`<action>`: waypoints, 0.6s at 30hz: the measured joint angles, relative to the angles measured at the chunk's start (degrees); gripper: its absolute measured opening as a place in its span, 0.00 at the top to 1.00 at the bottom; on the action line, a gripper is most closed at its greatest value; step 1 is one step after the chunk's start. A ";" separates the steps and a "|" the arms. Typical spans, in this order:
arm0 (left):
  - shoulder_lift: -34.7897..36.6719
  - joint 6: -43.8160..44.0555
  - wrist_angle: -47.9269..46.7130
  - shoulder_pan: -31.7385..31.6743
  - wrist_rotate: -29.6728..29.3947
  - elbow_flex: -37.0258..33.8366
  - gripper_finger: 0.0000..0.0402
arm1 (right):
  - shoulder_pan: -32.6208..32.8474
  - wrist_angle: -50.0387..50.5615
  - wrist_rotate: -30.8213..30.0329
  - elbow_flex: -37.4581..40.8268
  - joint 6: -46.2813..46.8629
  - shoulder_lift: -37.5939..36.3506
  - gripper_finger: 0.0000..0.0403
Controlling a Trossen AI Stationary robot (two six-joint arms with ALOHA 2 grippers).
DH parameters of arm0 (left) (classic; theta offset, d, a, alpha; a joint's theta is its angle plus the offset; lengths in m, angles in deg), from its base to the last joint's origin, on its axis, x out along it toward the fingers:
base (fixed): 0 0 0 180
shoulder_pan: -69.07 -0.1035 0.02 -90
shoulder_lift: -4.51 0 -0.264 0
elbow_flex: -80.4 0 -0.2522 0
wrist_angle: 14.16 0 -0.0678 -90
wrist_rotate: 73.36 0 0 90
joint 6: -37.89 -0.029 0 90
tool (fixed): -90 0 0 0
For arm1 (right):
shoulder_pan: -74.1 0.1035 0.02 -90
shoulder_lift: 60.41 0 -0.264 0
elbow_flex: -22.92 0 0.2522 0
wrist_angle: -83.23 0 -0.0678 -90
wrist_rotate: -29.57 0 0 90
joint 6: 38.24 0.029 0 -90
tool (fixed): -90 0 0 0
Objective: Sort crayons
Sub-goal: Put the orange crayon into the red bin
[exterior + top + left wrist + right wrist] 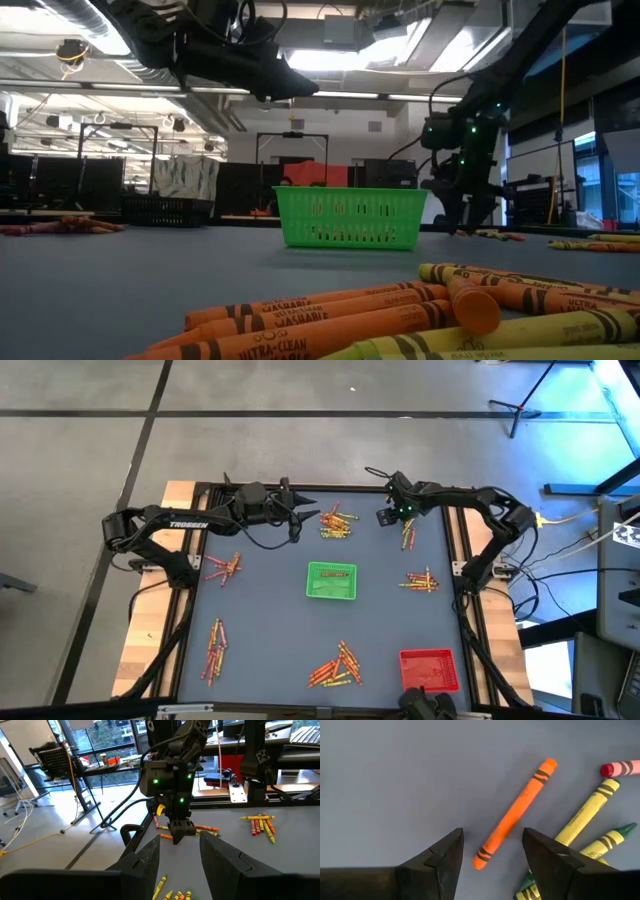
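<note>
One orange crayon (514, 815) lying slantwise, near end between the spread, empty fingers of the right gripper (492, 852), the nearer arm.

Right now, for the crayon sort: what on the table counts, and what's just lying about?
Part of the job:
- crayons in scattered piles
- orange crayon between the open right pincer fingers
- green basket, red basket
- left pincer, open, raised above the table

Just around:
- tripod on the floor
- cables beside the table
</note>
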 joint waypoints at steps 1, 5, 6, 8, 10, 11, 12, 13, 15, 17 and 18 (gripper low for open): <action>0.00 -0.01 0.01 0.00 0.01 0.00 0.69 | 0.01 -0.24 0.02 -0.01 -0.01 0.15 0.48; 0.00 -0.01 0.02 0.00 -0.01 0.00 0.69 | 0.01 -1.23 0.36 -0.01 -0.45 0.27 0.48; 0.00 -0.01 0.02 0.00 0.01 -0.02 0.69 | 0.01 -1.32 0.40 -0.01 -0.46 0.27 0.48; 0.00 -0.01 0.02 0.00 0.00 -0.02 0.69 | 0.01 -1.13 0.32 0.00 -0.52 0.27 0.49; 0.00 -0.01 0.02 0.00 -0.01 -0.02 0.69 | 0.01 -1.05 0.13 0.04 -0.83 0.27 0.53; 0.00 -0.01 0.02 0.00 0.01 -0.02 0.69 | 0.01 -1.00 0.15 0.04 -1.14 0.27 0.55; 0.00 -0.01 0.02 0.00 0.00 -0.02 0.69 | 0.01 -0.97 0.13 0.06 -1.49 0.27 0.58; 0.00 -0.01 0.02 0.00 0.01 -0.02 0.69 | 0.01 -0.96 0.13 0.06 -1.74 0.27 0.61; 0.00 -0.01 0.02 0.00 0.01 -0.02 0.69 | 0.01 -0.98 0.11 0.06 -2.14 0.27 0.68; 0.00 -0.01 0.02 0.00 0.01 -0.02 0.69 | 0.01 -0.98 -0.55 0.08 -2.47 0.27 0.74; 0.00 -0.01 0.02 0.00 0.01 -0.02 0.69 | 0.01 -0.95 -1.00 0.08 -3.04 0.27 0.77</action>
